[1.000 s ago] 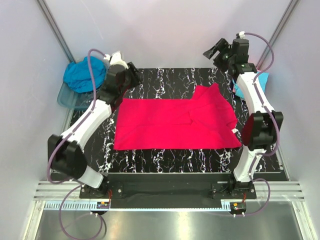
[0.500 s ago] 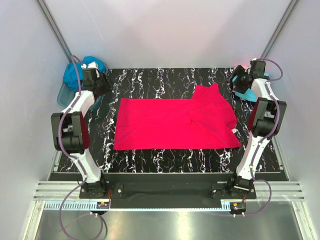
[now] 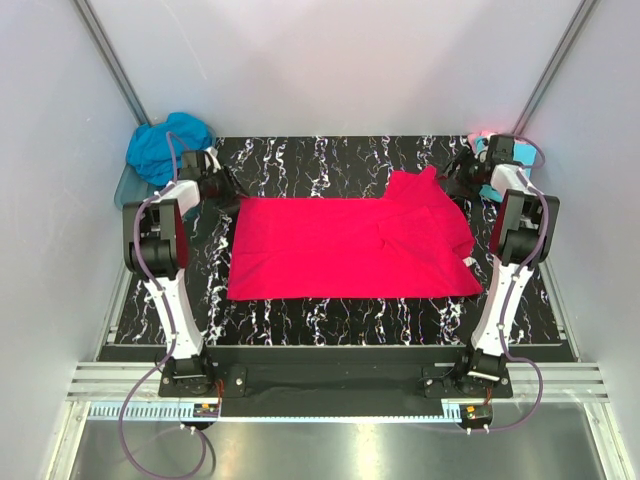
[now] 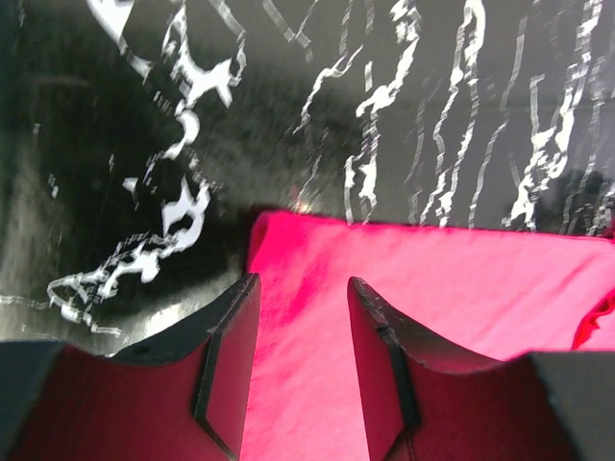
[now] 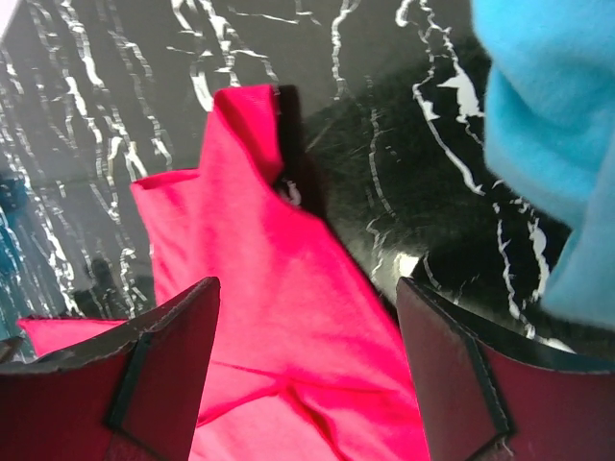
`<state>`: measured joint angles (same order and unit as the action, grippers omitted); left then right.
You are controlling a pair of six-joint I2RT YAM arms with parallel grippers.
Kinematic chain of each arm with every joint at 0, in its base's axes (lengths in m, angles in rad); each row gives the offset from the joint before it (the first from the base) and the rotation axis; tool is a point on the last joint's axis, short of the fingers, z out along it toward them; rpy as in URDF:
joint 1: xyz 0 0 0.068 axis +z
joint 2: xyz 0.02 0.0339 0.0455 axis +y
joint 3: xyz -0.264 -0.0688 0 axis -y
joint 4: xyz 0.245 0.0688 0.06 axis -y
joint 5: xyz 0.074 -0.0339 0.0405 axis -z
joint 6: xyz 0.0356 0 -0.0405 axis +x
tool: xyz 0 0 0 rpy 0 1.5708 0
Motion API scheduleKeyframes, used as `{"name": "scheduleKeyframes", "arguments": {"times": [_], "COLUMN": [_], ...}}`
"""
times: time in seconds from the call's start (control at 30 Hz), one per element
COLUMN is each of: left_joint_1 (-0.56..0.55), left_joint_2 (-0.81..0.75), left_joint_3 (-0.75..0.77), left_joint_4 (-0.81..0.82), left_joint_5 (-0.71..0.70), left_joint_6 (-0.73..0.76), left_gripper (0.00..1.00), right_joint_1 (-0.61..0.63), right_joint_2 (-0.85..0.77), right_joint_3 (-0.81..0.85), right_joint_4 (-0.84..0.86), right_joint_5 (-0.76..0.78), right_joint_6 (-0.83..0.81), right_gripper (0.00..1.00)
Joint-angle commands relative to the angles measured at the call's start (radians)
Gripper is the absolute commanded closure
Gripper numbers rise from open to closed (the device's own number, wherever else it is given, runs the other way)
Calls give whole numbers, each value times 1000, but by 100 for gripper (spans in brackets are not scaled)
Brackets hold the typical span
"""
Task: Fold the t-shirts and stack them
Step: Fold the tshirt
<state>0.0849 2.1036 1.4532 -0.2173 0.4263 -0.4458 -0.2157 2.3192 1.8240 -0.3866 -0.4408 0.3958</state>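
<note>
The bright pink-red t-shirt (image 3: 345, 250) lies flat on the middle of the black marbled mat (image 3: 300, 320), a smooth rectangle, creased and peaked rightward. Toward the mat's far-left corner hangs the left gripper (image 4: 303, 288), jaws apart and empty; toward its far-right corner, the right gripper (image 5: 307, 285), jaws wider apart.

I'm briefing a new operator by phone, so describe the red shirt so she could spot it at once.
Look at the black white-veined table. Spread across its middle lies the bright pink-red t-shirt. It is the only shirt laid out: the teal-blue shirt is bunched by the far left corner, and the light cyan one by the far right.
</note>
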Motion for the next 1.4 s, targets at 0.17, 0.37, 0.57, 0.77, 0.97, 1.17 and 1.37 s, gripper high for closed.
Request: {"name": "scheduleKeyframes", "arguments": {"times": [0.17, 0.37, 0.57, 0.77, 0.97, 1.17, 1.37], "left_joint_1": [10, 18, 26, 26, 23, 6, -19], "left_joint_2": [27, 36, 61, 98, 131, 170, 177], "left_joint_3": [94, 96, 110, 151, 205, 266, 276], "left_joint_4": [-13, -13, -25, -43, -86, -158, -195], "left_joint_5": [39, 12, 0, 3, 6, 5, 23], "left_joint_6": [25, 35, 42, 41, 47, 74, 99], "left_gripper": [55, 55, 56, 56, 56, 56, 56], "right_joint_1": [3, 3, 3, 3, 4, 13, 27], "right_joint_2": [54, 104, 147, 167, 177, 164, 155], "right_joint_3": [87, 126, 179, 195, 204, 208, 202], "right_joint_4": [38, 41, 63, 77, 100, 121, 127], "right_joint_5": [-42, -58, -91, -110, -127, -139, -151], "right_joint_6": [-9, 3, 49, 69, 101, 129, 141], "right_gripper": [20, 20, 21, 21, 22, 22, 22]}}
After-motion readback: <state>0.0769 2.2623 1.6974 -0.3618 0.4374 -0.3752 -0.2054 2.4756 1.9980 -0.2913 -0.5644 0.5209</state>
